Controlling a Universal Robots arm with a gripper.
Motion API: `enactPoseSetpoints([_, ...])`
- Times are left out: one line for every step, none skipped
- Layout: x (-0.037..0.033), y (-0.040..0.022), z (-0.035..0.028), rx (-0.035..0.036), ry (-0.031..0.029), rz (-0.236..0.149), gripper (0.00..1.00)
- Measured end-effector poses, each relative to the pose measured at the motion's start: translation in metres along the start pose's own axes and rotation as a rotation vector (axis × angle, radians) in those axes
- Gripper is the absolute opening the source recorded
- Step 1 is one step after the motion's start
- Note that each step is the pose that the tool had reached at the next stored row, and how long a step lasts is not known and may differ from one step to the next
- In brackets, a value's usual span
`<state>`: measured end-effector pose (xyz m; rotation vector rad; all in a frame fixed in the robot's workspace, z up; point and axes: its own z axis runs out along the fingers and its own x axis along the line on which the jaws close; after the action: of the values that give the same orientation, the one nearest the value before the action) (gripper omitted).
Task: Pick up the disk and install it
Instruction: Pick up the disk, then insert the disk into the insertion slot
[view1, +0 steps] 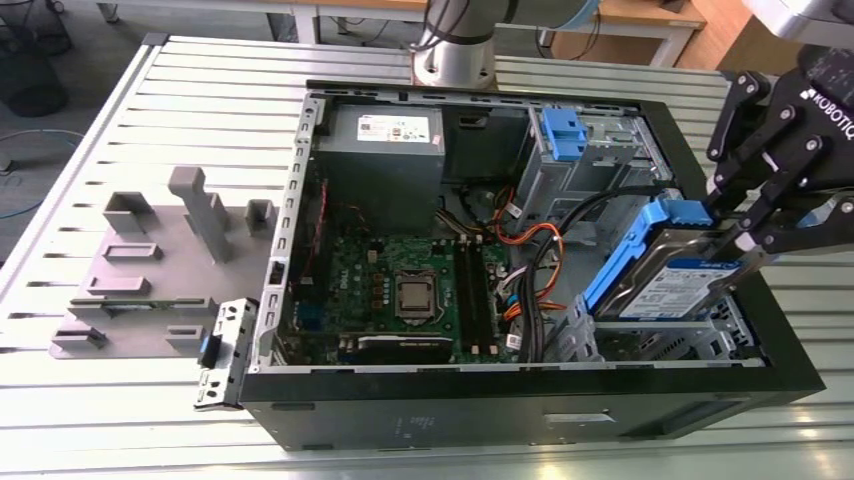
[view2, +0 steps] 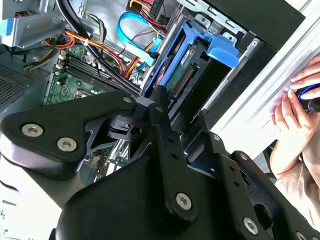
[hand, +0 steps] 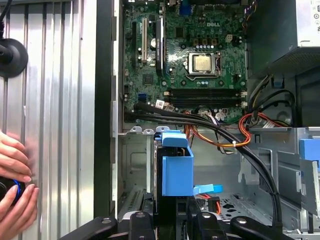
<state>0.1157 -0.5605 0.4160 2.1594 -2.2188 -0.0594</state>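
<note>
- Exterior view: the jaws are closed on the upper end of the disk (view1: 671, 277), gripping its two faces beside its blue rail frame (view1: 622, 265). The disk hangs below the jaws, over the drive bay (view1: 654, 335) of the open case (view1: 534, 372).
- Its long axis is steeply tilted and runs from the jaws down towards the bay, with the labelled face turned up and outward.
- Tilted like this, a lower corner may jam on the bay's rim.
- Black cables (hand: 175, 117) beside the jaws could snag the rail.
- A person's hand (hand: 15, 165) on the counter (hand: 55, 100) near the case might get struck.
</note>
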Motion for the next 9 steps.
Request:
enactPoseSetpoints([0.0000,-0.0001,0.0018,0.0000,0.0001,0.000,0.35])
enactPoseSetpoints([0.0000,-0.0002,0.0035,0.0000,0.0003,0.000,0.35])
enactPoseSetpoints([0.0000,-0.0003,0.0052,0.0000,0.0007,0.000,0.35])
enactPoseSetpoints([0.0000,-0.0005,0.0073,0.0000,0.0008,0.000,0.35])
enactPoseSetpoints([0.0000,-0.0005,0.0091,0.0000,0.0011,0.000,0.35])
enactPoseSetpoints([0.0000,-0.0007,0.0108,0.0001,0.0016,0.000,0.35])
enactPoseSetpoints([-0.0001,-0.0008,0.0126,0.0001,0.0019,0.000,0.35])
enactPoseSetpoints([-0.0001,-0.0009,0.0145,0.0001,0.0023,0.000,0.35])
enactPoseSetpoints([-0.0001,-0.0010,0.0162,0.0001,0.0027,0.000,0.35])
